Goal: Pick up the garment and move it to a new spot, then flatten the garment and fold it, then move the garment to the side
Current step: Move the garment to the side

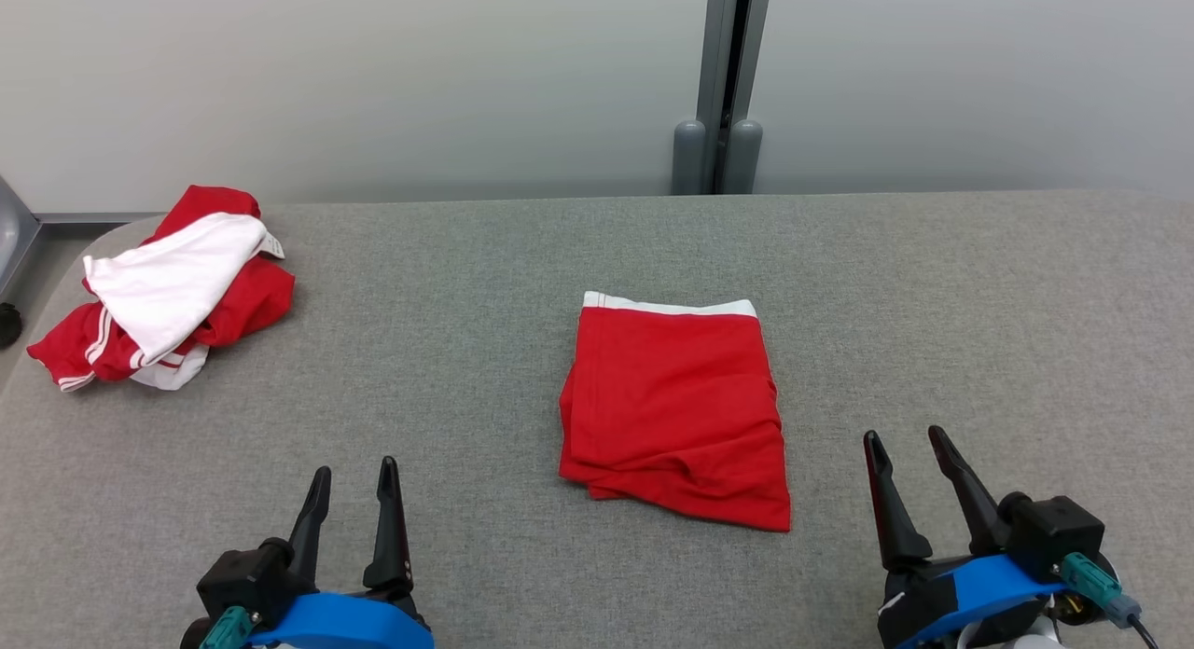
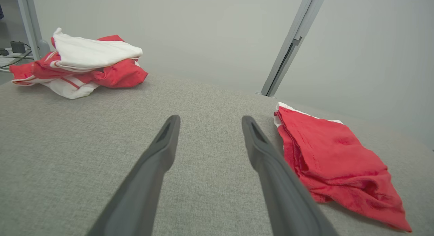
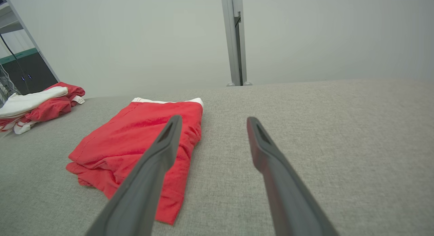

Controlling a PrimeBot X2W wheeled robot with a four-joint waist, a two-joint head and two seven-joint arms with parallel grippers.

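Folded red garment (image 1: 673,411), white-trimmed at its far end, lies lengthwise away from the robot; left gripper (image 1: 354,470) and right gripper (image 1: 903,433) gape empty.

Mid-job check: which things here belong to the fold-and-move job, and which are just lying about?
Job: folded red garment at the middle of the table; left gripper and right gripper, both open and empty, either side of it.
Lying about: crumpled red-and-white pile at the far left corner; grey post behind.
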